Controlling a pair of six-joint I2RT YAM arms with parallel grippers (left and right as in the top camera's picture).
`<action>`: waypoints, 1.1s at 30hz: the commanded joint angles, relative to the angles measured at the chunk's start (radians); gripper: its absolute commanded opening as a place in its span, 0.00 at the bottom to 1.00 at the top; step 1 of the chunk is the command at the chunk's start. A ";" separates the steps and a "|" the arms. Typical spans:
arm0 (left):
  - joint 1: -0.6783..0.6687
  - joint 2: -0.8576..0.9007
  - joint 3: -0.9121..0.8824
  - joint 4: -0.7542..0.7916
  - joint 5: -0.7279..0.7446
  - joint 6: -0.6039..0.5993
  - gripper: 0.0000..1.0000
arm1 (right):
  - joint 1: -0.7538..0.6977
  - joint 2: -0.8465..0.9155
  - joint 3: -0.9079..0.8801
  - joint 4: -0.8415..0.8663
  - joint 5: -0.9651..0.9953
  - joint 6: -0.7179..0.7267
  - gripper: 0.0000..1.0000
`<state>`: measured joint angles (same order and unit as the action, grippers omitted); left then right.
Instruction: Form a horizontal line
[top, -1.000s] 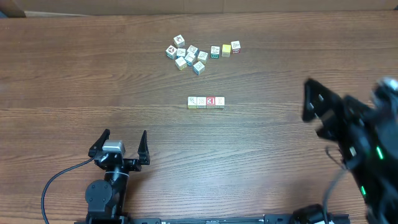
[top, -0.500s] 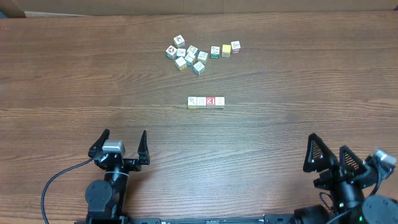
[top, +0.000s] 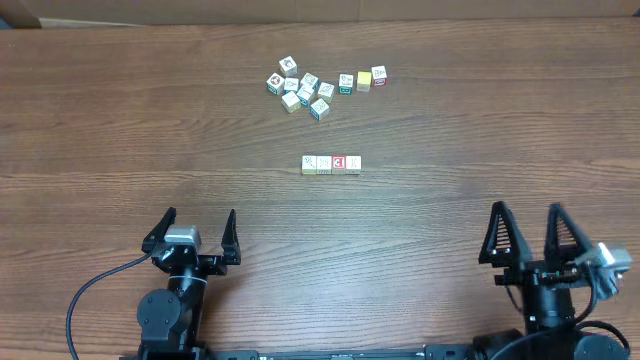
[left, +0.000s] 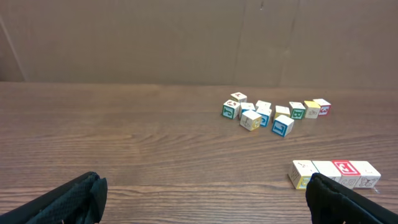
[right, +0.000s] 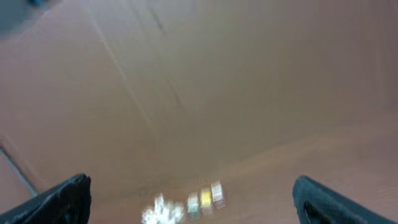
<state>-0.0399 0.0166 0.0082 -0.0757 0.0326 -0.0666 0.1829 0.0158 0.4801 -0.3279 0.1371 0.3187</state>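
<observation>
Four touching cubes make the line (top: 331, 164) at mid-frame; loose cubes (top: 310, 86) lie above it. Left gripper (top: 200, 216) and right gripper (top: 527, 212), along the bottom edge, gape wide, empty.

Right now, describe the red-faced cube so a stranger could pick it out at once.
At the middle of the wooden table, apart from the loose cluster, lies a straight row of four cubes. The red-faced cube is third from its left end, the only one with a red top.
</observation>
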 joint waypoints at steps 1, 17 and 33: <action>-0.007 -0.012 -0.003 -0.002 -0.006 0.026 1.00 | -0.019 -0.013 -0.062 0.152 -0.052 -0.225 1.00; -0.007 -0.012 -0.003 -0.002 -0.006 0.026 1.00 | -0.156 -0.013 -0.473 0.676 -0.232 -0.267 1.00; -0.007 -0.012 -0.003 -0.002 -0.006 0.026 1.00 | -0.156 -0.013 -0.473 0.248 -0.199 -0.275 1.00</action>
<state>-0.0399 0.0166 0.0082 -0.0753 0.0330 -0.0666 0.0322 0.0109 0.0181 -0.0814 -0.0734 0.0532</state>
